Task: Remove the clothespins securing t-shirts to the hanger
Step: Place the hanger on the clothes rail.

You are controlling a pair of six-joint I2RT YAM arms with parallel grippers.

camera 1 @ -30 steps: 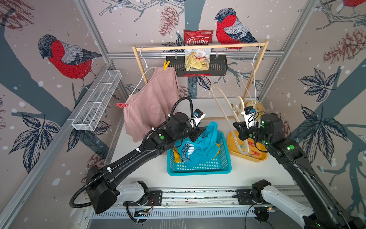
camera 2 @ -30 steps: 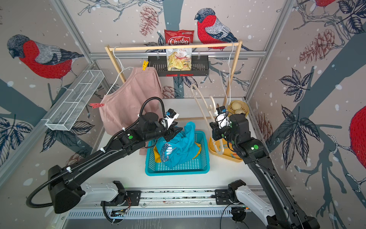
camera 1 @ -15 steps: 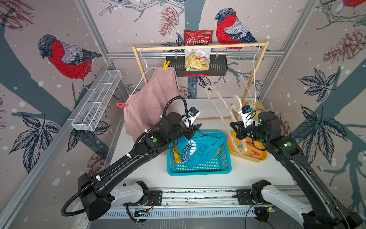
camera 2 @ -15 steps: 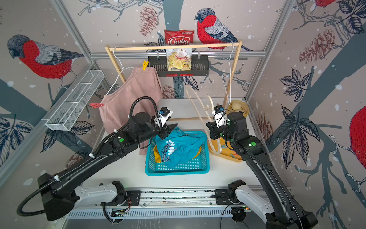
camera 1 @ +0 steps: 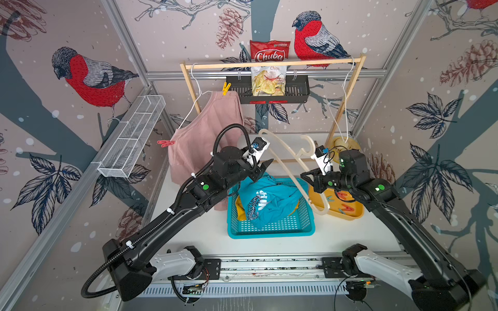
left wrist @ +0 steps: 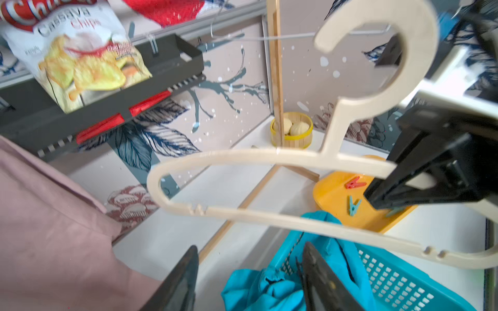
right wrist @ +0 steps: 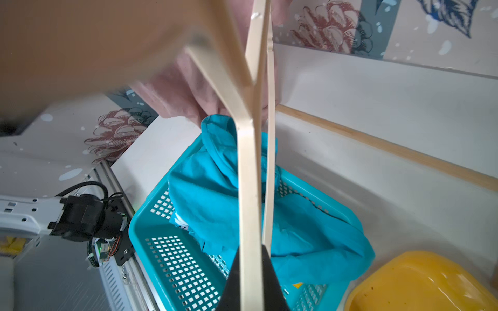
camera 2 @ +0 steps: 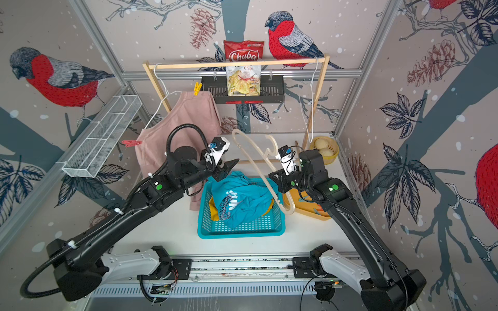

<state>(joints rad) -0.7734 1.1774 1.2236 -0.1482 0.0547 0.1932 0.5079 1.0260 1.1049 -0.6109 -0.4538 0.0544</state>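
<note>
The big pale pink cloth t-shirt [camera 1: 204, 140] hangs on a thin white wire hanger [camera 1: 198, 94] at the left end of the wooden rail [camera 1: 269, 64], over the back of the bench [camera 1: 336, 237]. It is soft and floppy and will swing if you tug it, so leave the cloth alone. The teal cloth t-shirt [camera 1: 269, 199] lies loose in the teal plastic basket [camera 1: 269, 233] in the middle of the bench. Your right gripper [camera 1: 307, 177] is clamped on the bare cream plastic hanger [left wrist: 242, 154], which looks stiff and light. Your left gripper [left wrist: 250, 250] is spread wide with nothing in it, by the basket's back left corner. Two pins hold the pink shirt: a small yellow plastic clothespin [camera 1: 226, 88] on the high shoulder and a small red plastic clothespin [camera 1: 165, 142] on the low one. They look tiny, hard and springy. I think you should pinch the two tail ends together so the mouth lets go.
</note>
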